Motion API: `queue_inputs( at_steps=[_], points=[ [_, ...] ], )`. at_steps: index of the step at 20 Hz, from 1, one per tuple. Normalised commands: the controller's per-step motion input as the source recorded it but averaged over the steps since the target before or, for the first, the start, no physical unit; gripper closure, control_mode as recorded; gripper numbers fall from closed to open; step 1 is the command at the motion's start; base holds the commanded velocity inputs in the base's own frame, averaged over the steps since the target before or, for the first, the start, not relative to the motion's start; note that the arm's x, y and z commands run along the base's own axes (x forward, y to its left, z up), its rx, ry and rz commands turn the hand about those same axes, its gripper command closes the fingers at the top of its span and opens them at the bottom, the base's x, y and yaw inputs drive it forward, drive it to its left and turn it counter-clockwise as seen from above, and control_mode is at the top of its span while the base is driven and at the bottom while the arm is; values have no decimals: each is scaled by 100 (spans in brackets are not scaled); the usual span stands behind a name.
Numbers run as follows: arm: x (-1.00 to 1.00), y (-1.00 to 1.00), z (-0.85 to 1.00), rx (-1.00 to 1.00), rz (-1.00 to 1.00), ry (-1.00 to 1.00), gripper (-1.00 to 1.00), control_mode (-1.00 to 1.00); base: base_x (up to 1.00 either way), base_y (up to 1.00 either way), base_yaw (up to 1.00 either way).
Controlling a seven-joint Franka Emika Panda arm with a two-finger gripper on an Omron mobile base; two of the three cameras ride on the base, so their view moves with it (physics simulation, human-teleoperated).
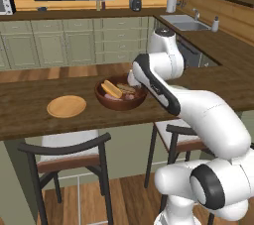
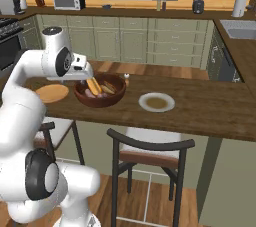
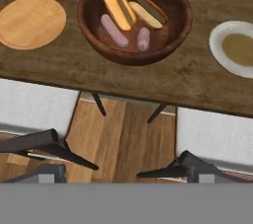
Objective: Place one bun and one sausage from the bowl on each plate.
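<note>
While stools (image 3: 44,141) stand below, plates (image 3: 31,21) flank bowl (image 3: 134,18).

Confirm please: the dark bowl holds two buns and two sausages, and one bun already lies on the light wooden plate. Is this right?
Not quite. The light wooden plate is bare; no bun lies on it, as the hand view shows. The dark bowl does hold two buns and two sausages.
</note>
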Motion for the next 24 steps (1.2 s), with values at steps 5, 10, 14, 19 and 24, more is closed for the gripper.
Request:
queue_inputs(
  at_steps=[5,10,14,19,24],
  points=[
    [100,39,-33,0,0,0,-100,-100,0,0,0],
    [97,1,-41,4,0,0,-100,-100,0,0,0],
    [67,-1,-48,1,0,0,-100,-100,0,0,0],
    [67,4,-46,0,0,0,-100,-100,0,0,0],
    [72,13,-35,0,0,0,-100,-100,0,0,0]
  ],
)
